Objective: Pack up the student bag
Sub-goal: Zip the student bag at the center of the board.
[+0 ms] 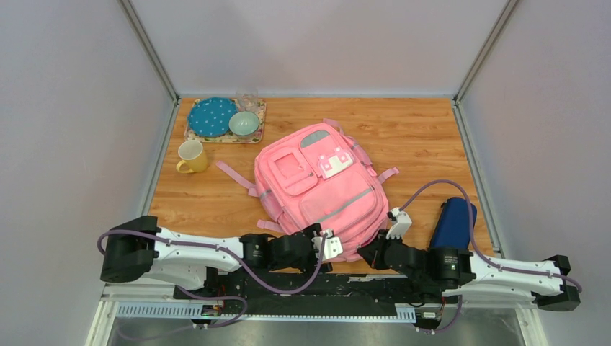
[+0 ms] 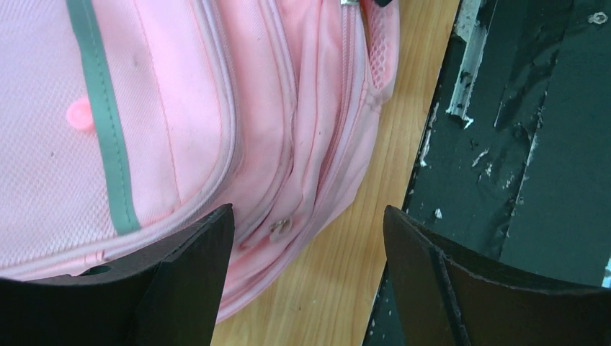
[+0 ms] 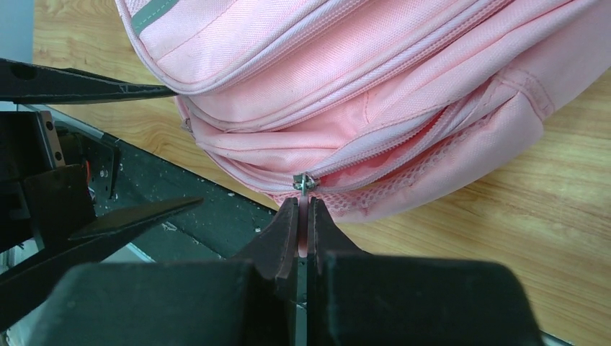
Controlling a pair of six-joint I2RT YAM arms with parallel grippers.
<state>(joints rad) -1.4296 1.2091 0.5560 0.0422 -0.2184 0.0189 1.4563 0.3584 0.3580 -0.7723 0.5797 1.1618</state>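
The pink student bag [image 1: 317, 180] lies flat in the middle of the wooden table, its bottom end toward the arms. My left gripper [image 1: 330, 245] is open at the bag's near edge. In the left wrist view its jaws stand wide apart [image 2: 308, 213], holding nothing, with the bag's [image 2: 166, 108] corner and a metal zip slider [image 2: 279, 227] just ahead. My right gripper [image 3: 303, 203] is shut on the pink zip pull [image 3: 303, 216] of the bag's [image 3: 360, 72] side zipper, right below the slider [image 3: 305, 182]. From above, the right gripper [image 1: 371, 251] sits at the bag's near right corner.
A dark blue case [image 1: 452, 223] lies right of the bag by the right arm. At the far left a tray [image 1: 257, 135] holds a blue plate [image 1: 212, 117] and a bowl [image 1: 244, 124]; a yellow mug [image 1: 191, 156] stands beside it. The black base rail [image 2: 519, 144] borders the table's near edge.
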